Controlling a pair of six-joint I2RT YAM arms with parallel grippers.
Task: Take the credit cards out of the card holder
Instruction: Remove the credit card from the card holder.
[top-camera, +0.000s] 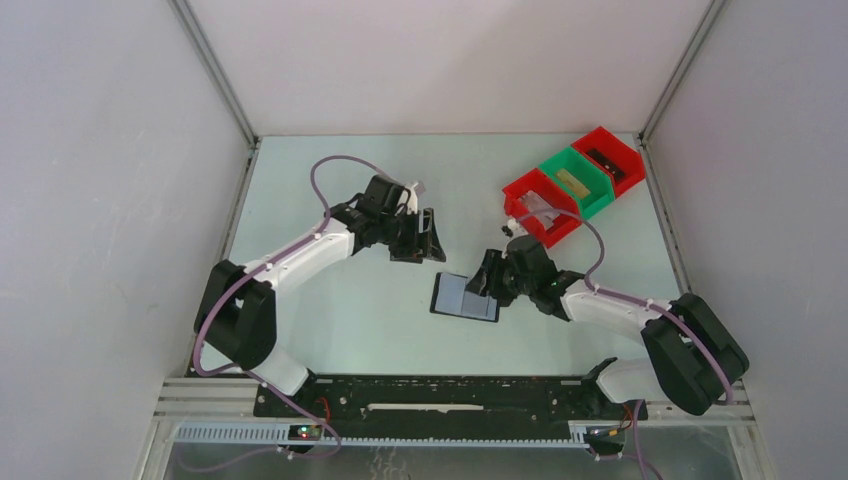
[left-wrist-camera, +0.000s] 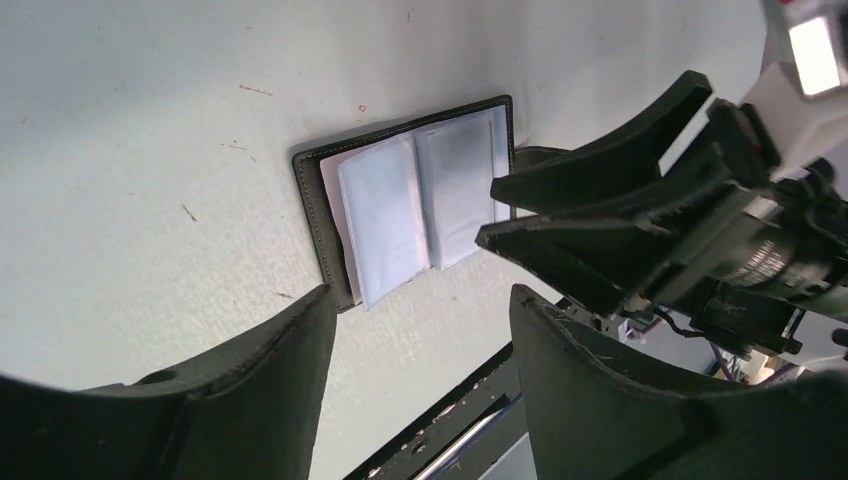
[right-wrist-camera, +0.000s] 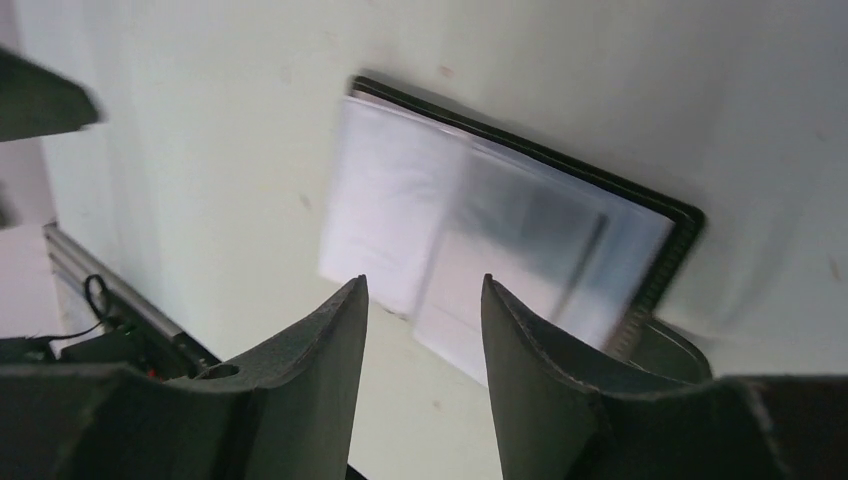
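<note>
**Card holder** (top-camera: 465, 297): black bifold lying opened flat on the table (top-camera: 340, 190), pale inner panels facing up. Judged to be laid open so the pockets can be reached from above.

**Credit cards** (left-wrist-camera: 385, 215): cannot be made out in the holder's two halves. None appears to be out yet.

**Right gripper** (right-wrist-camera: 425, 330): low over the holder's right end, fingers spread with nothing between them. Whether it touches the holder cannot be told. It points at the nearest panel, probably to pinch a card edge.

**Left gripper** (left-wrist-camera: 420, 350): beyond the holder's far side and clear of it, fingers spread and empty. It is likely waiting there while the right gripper works.

**Red and green bins** (top-camera: 575, 180): a row well beyond the holder, off to its far right.
</note>
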